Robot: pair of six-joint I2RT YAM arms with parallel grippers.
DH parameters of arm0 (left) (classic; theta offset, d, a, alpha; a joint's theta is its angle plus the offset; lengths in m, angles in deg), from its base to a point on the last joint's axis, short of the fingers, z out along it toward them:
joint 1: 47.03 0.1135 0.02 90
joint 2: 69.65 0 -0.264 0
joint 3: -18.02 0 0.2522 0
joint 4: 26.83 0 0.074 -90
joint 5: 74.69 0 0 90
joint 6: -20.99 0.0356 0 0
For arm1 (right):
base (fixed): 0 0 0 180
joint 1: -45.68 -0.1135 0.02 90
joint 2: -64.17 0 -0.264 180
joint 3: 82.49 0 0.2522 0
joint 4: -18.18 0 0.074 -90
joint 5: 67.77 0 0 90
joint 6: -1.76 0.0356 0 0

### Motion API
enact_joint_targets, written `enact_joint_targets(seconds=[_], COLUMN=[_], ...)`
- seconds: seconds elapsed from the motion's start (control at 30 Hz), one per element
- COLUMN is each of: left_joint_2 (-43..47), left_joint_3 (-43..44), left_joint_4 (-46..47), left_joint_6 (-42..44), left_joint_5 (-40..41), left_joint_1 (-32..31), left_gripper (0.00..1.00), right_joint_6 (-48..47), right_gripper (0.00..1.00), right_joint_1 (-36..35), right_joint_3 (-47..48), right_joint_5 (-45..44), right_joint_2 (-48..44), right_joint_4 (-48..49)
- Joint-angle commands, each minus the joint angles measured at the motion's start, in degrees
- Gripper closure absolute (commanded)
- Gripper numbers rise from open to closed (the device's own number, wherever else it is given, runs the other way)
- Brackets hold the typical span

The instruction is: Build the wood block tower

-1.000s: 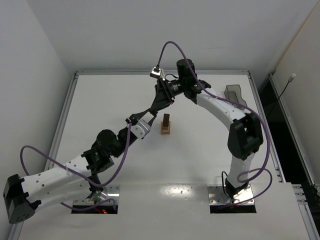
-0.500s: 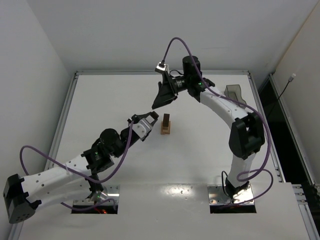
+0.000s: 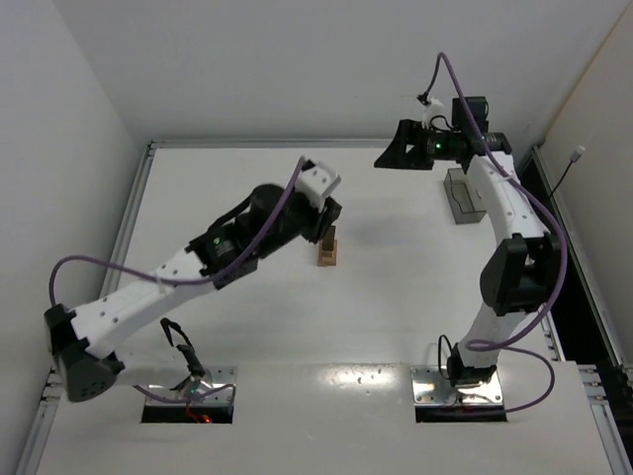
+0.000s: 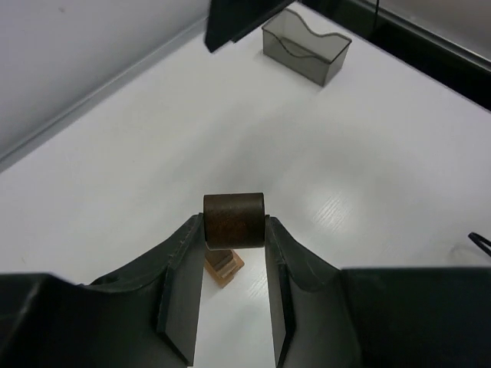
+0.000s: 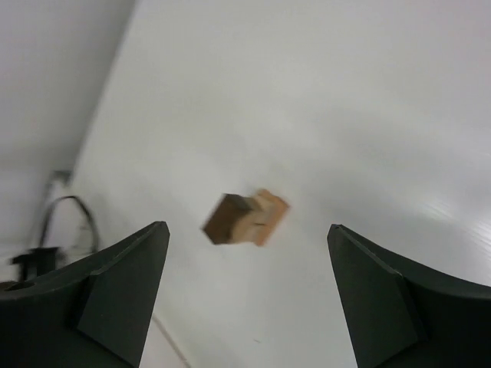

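Observation:
The tower (image 3: 327,254) is a short stack of tan and dark brown wood blocks near the table's middle. My left gripper (image 3: 327,216) hangs just above it, shut on a dark brown wood block (image 4: 234,221). In the left wrist view the tower (image 4: 225,266) shows right beneath that block, with a gap between them. My right gripper (image 3: 389,158) is open and empty, high up at the back right, well away from the stack. In the blurred right wrist view the tower (image 5: 245,218) appears far below, between the widely spread fingers (image 5: 130,268).
A translucent grey plastic bin (image 3: 462,194) stands at the back right under the right arm, and also appears as the bin (image 4: 307,47) in the left wrist view. The white table (image 3: 198,198) has a raised metal rim (image 3: 136,213); walls close in on the left and at the back.
The right gripper opened and swung away to the back right. The left arm carried its dark block from beside the tower to above it.

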Motion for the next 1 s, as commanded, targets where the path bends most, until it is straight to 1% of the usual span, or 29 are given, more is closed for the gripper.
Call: enact_joint_targets(seconds=[0.0, 0.03, 0.07, 0.1, 0.13, 0.17, 0.2, 0.23, 0.33, 0.37, 0.43, 0.5, 0.7, 0.83, 0.97], left_joint_2=[-9.4, -11.7, -14.2, -19.9, -23.3, -26.7, -29.0, -31.5, -35.7, -36.4, -37.7, -39.3, -42.2, -42.2, -42.8], left_joint_3=[12.2, 18.5, 22.2, 26.0, 30.3, 38.1, 39.5, 39.5, 41.1, 39.5, 38.4, 36.7, 37.6, 37.6, 35.0], left_joint_4=[-15.4, -16.9, -20.8, -23.1, -25.9, -28.8, -30.4, -29.9, -29.9, -29.9, -29.4, -28.8, -28.8, -29.4, -29.4], left_joint_6=[-6.8, -6.8, -7.4, -8.3, -9.9, -10.9, -12.0, -12.5, -15.0, -15.8, -17.5, -18.0, -18.8, -19.3, -20.0], left_joint_5=[-6.4, -8.4, -10.6, -11.5, -13.0, -17.2, -19.7, -21.8, -24.7, -26.7, -27.6, -30.2, -32.1, -32.1, -32.1], left_joint_1=[5.1, 6.1, 7.1, 9.3, 10.6, 12.2, 16.0, 17.2, 21.2, 22.1, 24.6, 26.7, 27.3, 26.8, 26.3], left_gripper=[1.00, 1.00, 1.00, 1.00, 1.00, 1.00, 1.00, 1.00, 1.00, 1.00, 1.00, 1.00, 1.00, 1.00, 1.00], right_joint_6=[-17.4, -18.2, -18.2, -18.2, -18.8, -19.3, -19.3, -19.3, -19.3, -19.3, -19.9, -20.6, -20.0, -20.0, -19.5], right_gripper=[0.18, 0.18, 0.18, 0.18, 0.18, 0.18, 0.18, 0.18, 0.18, 0.18, 0.18, 0.18, 0.18, 0.18, 0.18], right_joint_1=[0.0, 1.0, 1.6, 2.1, 2.9, 2.9, 3.8, 4.6, 6.2, 6.2, 6.9, 8.0, 9.0, 9.0, 9.6], right_joint_3=[0.1, -0.8, -2.7, -3.9, -5.0, -6.7, -7.7, -8.5, -11.5, -11.5, -12.8, -13.5, -15.5, -16.0, -16.0], right_joint_5=[-16.8, -16.8, -16.8, -16.8, -16.8, -16.8, -16.8, -16.2, -15.6, -15.6, -15.6, -15.1, -15.1, -14.4, -14.4], right_joint_2=[-6.1, -6.8, -8.4, -9.4, -10.4, -11.1, -12.5, -13.0, -15.1, -15.1, -15.9, -16.5, -17.0, -17.0, -17.0], right_joint_4=[-10.9, -10.9, -10.9, -10.9, -10.9, -10.9, -10.9, -10.9, -10.9, -10.9, -11.5, -12.2, -11.6, -11.6, -11.6])
